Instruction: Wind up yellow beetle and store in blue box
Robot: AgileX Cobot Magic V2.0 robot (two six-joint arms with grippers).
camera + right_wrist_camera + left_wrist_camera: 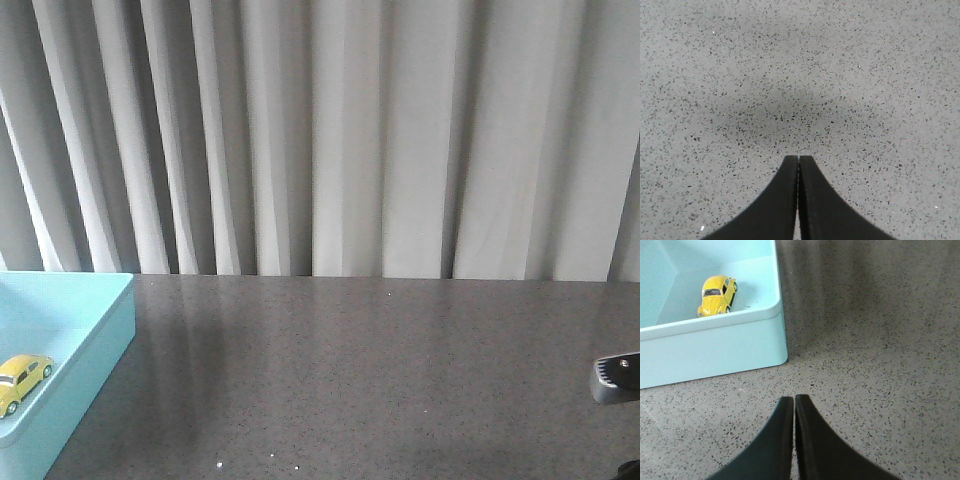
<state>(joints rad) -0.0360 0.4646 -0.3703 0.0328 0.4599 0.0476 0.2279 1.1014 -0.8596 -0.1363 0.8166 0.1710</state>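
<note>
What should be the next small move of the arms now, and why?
Probably none beyond keeping both arms back at rest. The yellow beetle already sits inside the blue box, near a corner. The left gripper and right gripper are both shut, hold nothing and are over bare table. Whether the car was wound cannot be seen.

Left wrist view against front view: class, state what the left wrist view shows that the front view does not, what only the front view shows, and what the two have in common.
Only the left wrist view shows the left gripper, its fingers closed together over bare table, outside the box's corner. Only the front view shows the pleated grey curtain behind the table and a small grey part of the robot at the right edge. Both show the yellow beetle sitting upright inside the blue box, close to a wall, and the speckled grey table.
</note>
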